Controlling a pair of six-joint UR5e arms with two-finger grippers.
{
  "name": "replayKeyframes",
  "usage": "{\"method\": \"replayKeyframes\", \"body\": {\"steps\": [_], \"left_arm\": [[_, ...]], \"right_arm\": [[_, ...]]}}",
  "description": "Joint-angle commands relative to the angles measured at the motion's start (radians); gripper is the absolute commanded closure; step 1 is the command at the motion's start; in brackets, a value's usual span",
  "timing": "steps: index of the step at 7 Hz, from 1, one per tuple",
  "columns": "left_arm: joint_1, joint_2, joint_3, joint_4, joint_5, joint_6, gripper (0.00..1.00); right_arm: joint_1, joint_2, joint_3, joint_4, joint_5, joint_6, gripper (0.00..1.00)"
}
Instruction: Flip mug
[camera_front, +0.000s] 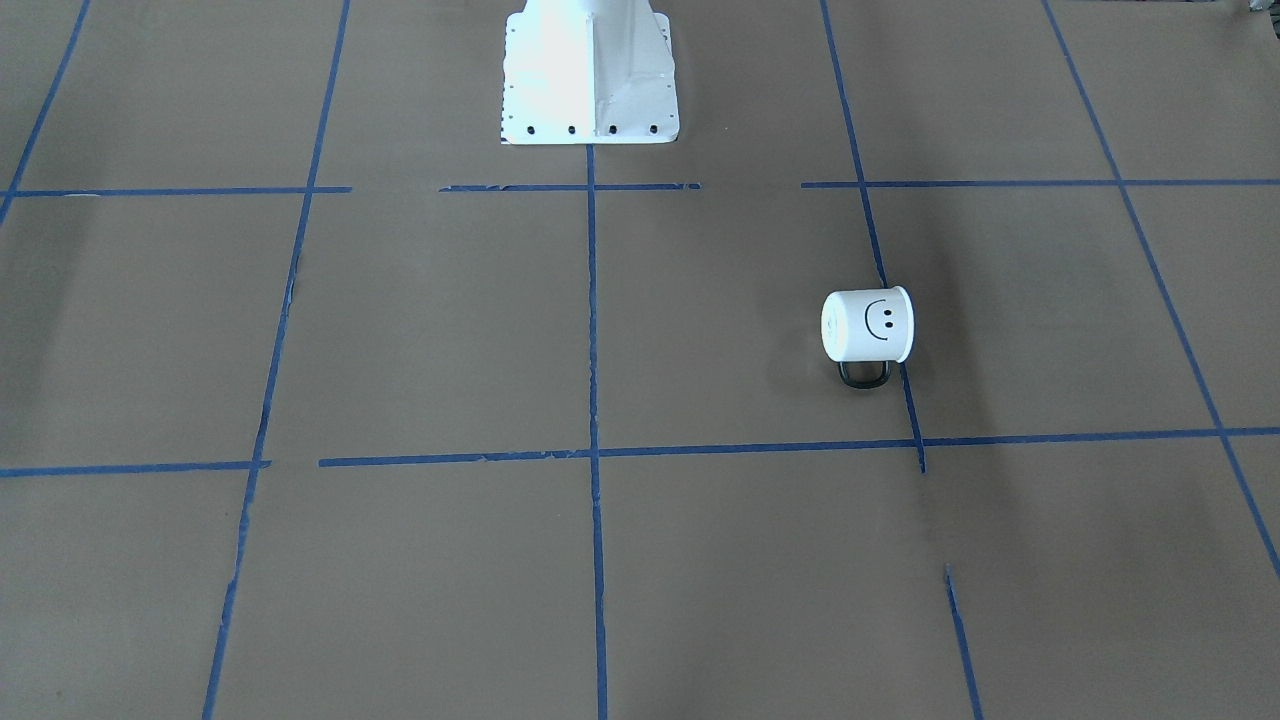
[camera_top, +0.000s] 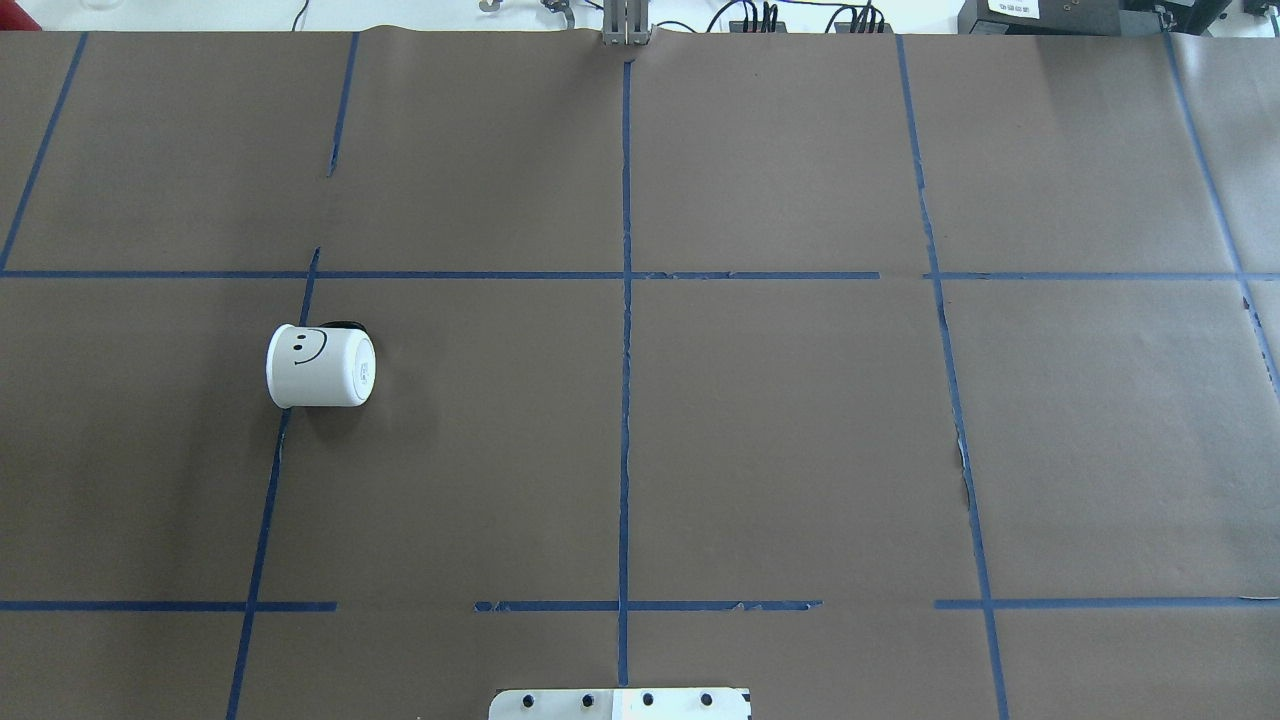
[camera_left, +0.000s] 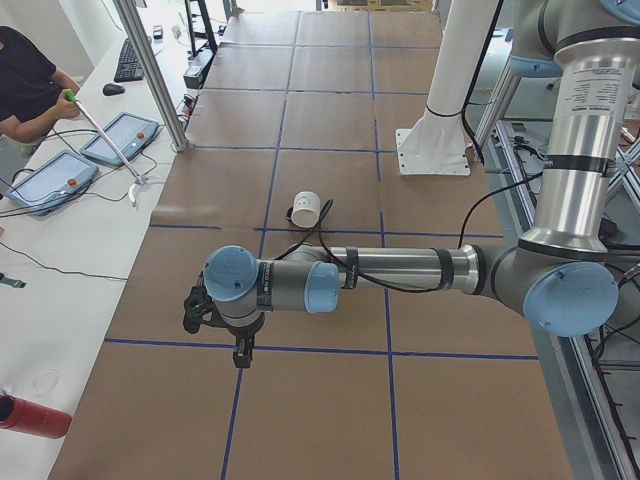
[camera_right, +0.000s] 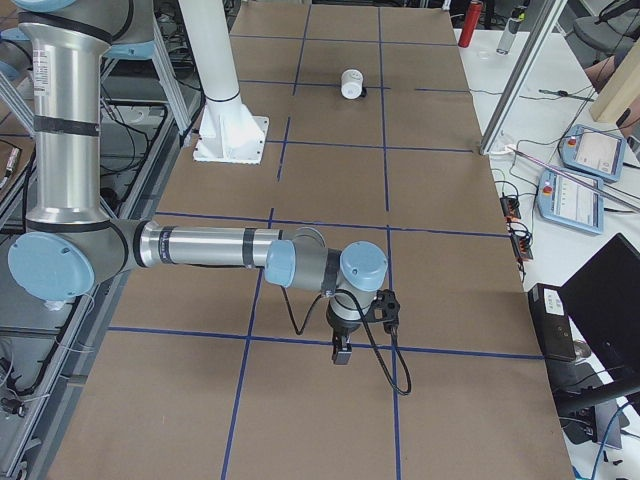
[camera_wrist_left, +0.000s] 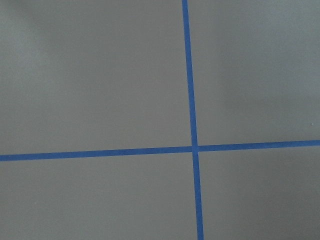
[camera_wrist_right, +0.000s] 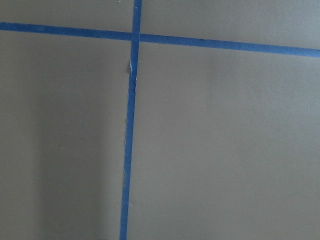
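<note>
The mug (camera_top: 320, 366) lies on its side on the brown table cover (camera_top: 780, 440), in the robot's left half, at about 9 o'clock from the table's centre in the overhead view. Its mouth points to 9 o'clock, its flat base to 3 o'clock, and the dark handle (camera_top: 343, 324) sits on the 12 o'clock side, low against the cover.

It looks light, rigid and smooth, so it would likely roll or slip under a careless push. The rim wall, pinched between the 2 fingers, seems the safest hold. The handle loop looks small and awkward.

The left gripper (camera_left: 243, 354) and the right gripper (camera_right: 342, 352) both hang well apart from the mug. Whether their fingers are spread or closed cannot be told.
</note>
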Motion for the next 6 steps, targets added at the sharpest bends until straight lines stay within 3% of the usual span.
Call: {"method": "replayKeyframes", "body": {"steps": [1,6], "left_arm": [[0.0,-0.011,-0.053,0.034,-0.003,0.004,0.0],[0.049,0.035,-0.156,0.031,-0.018,-0.004,0.0]], "right_arm": [[0.0,0.0,0.0,0.0,0.0,0.0,0.0],[0.0,0.0,0.0,0.0,0.0,0.0,0.0]]}}
